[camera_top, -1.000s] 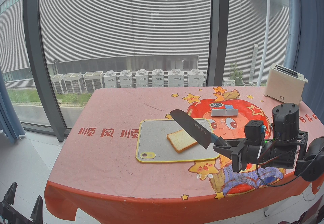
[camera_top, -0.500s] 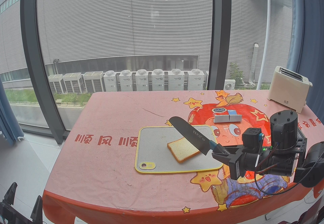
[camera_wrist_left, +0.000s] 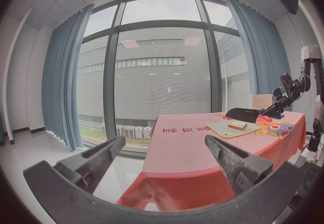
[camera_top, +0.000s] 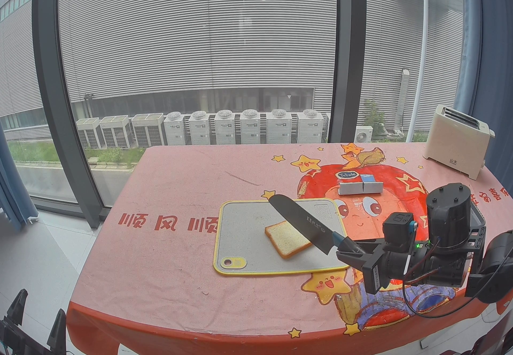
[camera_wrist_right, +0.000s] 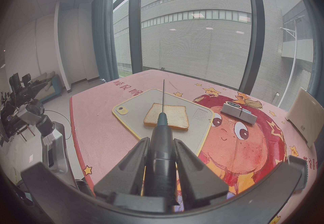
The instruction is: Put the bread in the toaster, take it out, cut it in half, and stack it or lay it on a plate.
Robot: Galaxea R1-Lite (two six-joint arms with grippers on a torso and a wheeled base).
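Right gripper (camera_top: pixel 350 253) clenched on the knife (camera_top: pixel 303 221) handle, blade edge-down just above the bread (camera_top: pixel 286 239), which lies flat on the cutting board (camera_top: pixel 243 244) straight ahead of it, blade's long axis crossing the slice's middle; left gripper (camera_wrist_left: pixel 164 140), spread open, well apart

Pink-clothed table (camera_top: pixel 176 265): cutting board (camera_top: pixel 246 233) centre, grey-blue block (camera_top: pixel 361 186) behind it, toaster (camera_top: pixel 458 141) far right corner.
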